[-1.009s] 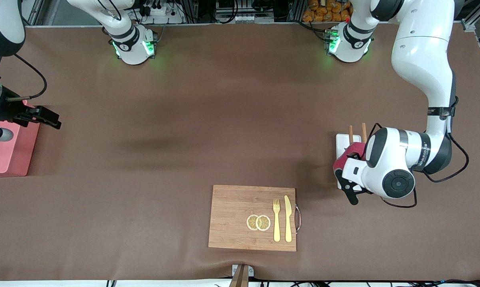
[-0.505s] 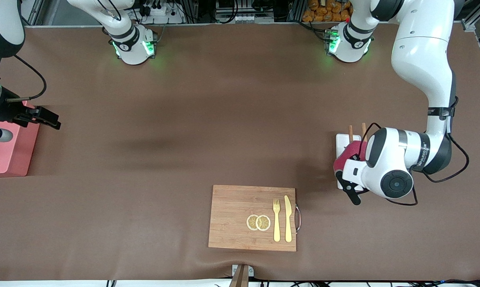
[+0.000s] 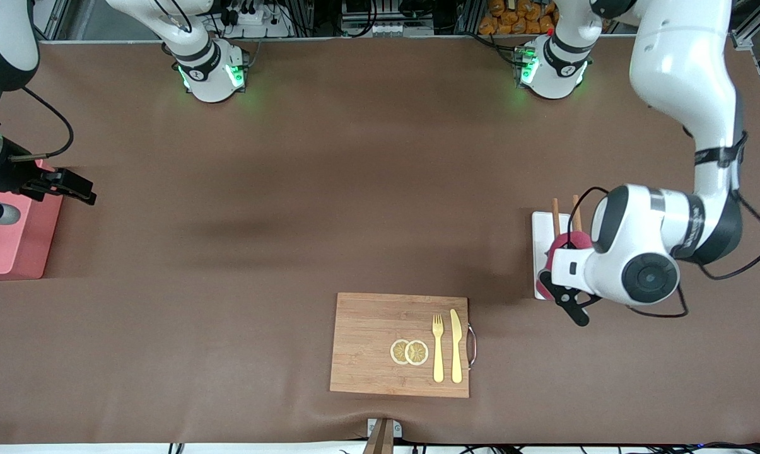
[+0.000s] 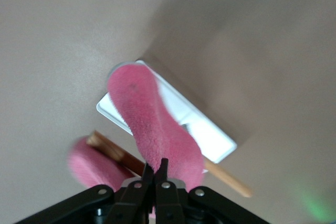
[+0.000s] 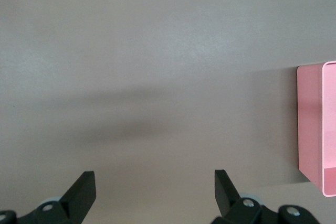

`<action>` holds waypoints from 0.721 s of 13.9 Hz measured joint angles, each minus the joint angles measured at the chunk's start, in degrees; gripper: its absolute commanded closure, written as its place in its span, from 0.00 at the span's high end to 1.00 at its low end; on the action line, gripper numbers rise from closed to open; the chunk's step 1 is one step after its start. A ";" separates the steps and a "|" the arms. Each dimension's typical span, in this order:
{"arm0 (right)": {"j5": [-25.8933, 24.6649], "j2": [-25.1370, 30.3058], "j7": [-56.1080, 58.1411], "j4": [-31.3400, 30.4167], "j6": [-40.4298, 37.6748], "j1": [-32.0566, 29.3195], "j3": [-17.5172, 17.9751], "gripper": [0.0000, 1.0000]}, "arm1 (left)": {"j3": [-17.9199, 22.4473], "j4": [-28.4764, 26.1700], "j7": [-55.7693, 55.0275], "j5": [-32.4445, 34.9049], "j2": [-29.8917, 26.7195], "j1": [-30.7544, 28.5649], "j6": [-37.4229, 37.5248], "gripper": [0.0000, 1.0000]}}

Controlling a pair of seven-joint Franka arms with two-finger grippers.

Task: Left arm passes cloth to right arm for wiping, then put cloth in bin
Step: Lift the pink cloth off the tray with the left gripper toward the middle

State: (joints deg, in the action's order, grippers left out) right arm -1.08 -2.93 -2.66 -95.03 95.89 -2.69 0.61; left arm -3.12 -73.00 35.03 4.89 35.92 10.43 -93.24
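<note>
Between the left gripper's [image 4: 157,174] clenched fingers you see the cloth [image 4: 155,127], now lifted off the white tray [image 3: 542,227] directly below it; pickup done, handover next. Right gripper [image 5: 152,182] waits spread open beside the bin [image 5: 315,129]

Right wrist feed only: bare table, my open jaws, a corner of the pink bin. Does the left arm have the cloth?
Observer: Yes, the left gripper is shut on the cloth, holding it over the white tray.
Operator: Anything else on that tray?
Observer: Two wooden sticks lie on it.
Operator: What needs wiping?
Observer: Probably the wooden board, nearer the front camera than the tray. It carries a fork, a knife and two lemon slices.
Operator: And where am I?
Observer: The right gripper waits over the table beside the bin, at the right arm's end.
</note>
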 measured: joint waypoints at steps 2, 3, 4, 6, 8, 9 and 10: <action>0.00 -0.23 -0.88 0.00 0.00 -0.03 -0.01 1.00 | -1.14 0.04 -5.71 -4.15 -2.72 0.41 1.15 0.00; 0.08 -0.38 -3.18 0.00 0.00 -0.03 0.02 1.00 | -2.21 0.03 -9.44 -5.87 -3.40 0.86 1.40 0.00; 0.47 -0.49 -7.25 0.00 -0.02 0.04 0.17 1.00 | -3.71 0.03 -14.13 -6.75 -3.57 1.74 1.40 0.00; 3.53 -0.54 -15.67 0.12 -1.42 0.56 0.59 1.00 | -7.07 0.00 -26.07 -7.39 -3.44 5.25 0.71 0.00; 8.44 -0.54 -24.39 0.75 -5.72 0.99 0.77 1.00 | -10.02 -0.03 -39.25 -10.55 -3.29 9.74 -3.80 0.00; 10.55 -0.55 -29.34 0.91 -7.85 1.12 0.81 1.00 | -11.23 -0.04 -45.36 -12.58 -3.09 11.79 -7.32 0.00; 12.12 -0.60 -34.32 0.91 -9.03 1.46 0.89 1.00 | -11.99 -0.08 -50.41 -14.75 -2.77 13.71 -10.85 0.00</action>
State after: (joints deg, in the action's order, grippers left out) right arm 11.04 -3.53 -36.98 -94.12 86.85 -1.23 1.50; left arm -15.11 -73.09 -15.38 -9.86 33.15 24.14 -104.09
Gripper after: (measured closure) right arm 0.000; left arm 0.978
